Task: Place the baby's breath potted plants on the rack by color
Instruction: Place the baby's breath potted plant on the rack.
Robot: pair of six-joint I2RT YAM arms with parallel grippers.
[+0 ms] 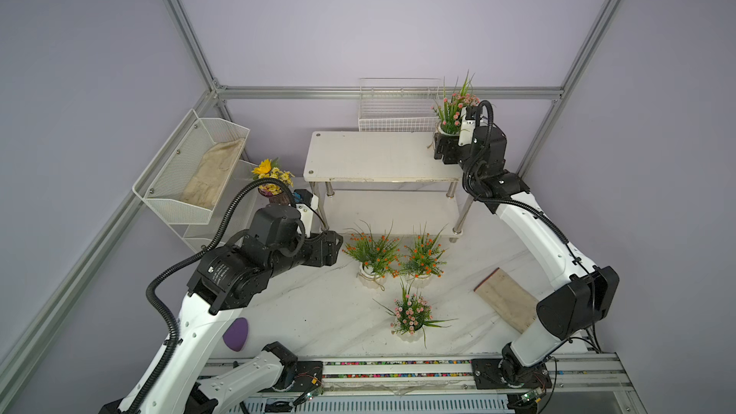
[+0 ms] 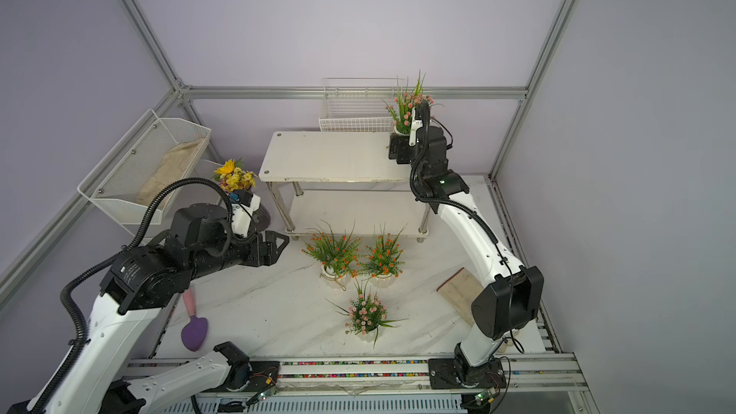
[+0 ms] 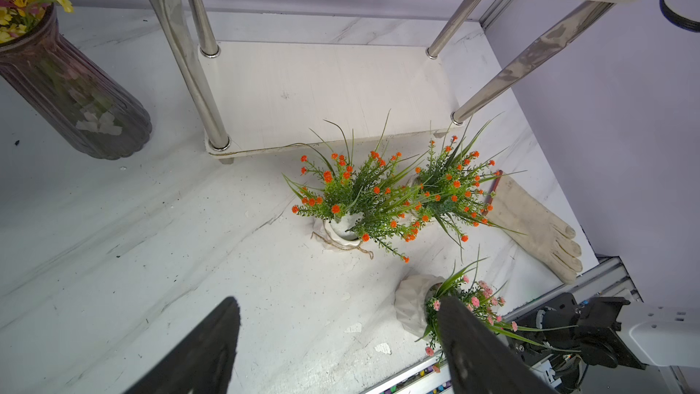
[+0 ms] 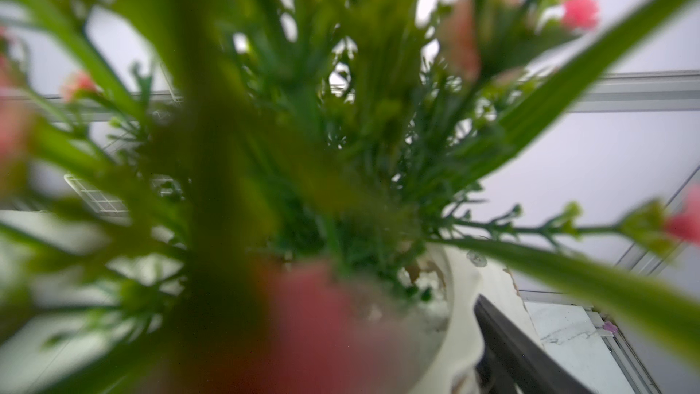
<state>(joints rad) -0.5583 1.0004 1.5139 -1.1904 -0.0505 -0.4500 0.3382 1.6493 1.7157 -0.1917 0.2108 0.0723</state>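
**Step in hand (my reading):** setting 1st pink plant (image 1: 454, 107) on the rack (image 1: 370, 157). Its pot is standing at the far R corner of the top board, upright as far as both top views are showing.

**R gripper** (image 1: 446, 137) is sitting at that pot. R wrist cam is mostly filling w/ blurred leaves, showing one finger (image 4: 522, 354) against or just beside the pot wall. Jaws are standing wide around the pot; cannot tell whether they are pinching it or clear of it.

**L gripper** (image 3: 339, 303) is hovering over the worktop (image 1: 310, 304) near the rack's L front leg. Jaws spread, nothing btwn them, pointing toward the pots on the worktop.

**Waiting on worktop, in front of rack:**
- L orange plant (image 1: 372, 250) and R orange plant (image 1: 424, 254), side by side, leaves tangling.
- 2nd pink plant (image 1: 410, 312), nearer the robot base.

Lower board (image 3: 322, 92) is carrying nothing. Progress approx 1 of 4, pending release.

**Next move (judgement):**
- R should be letting go w/o tipping the pot and backing out straight, so the fingers aren't dragging foliage. The corner pos. is leaving little margin at the board edge.
- 2nd pink likely belongs beside the 1st, and the oranges together on the lower board.
- L is nearest the L orange plant. It's needing a grip low on the pot body, under the leaves, and a careful lift, since the orange pair is interlocking.
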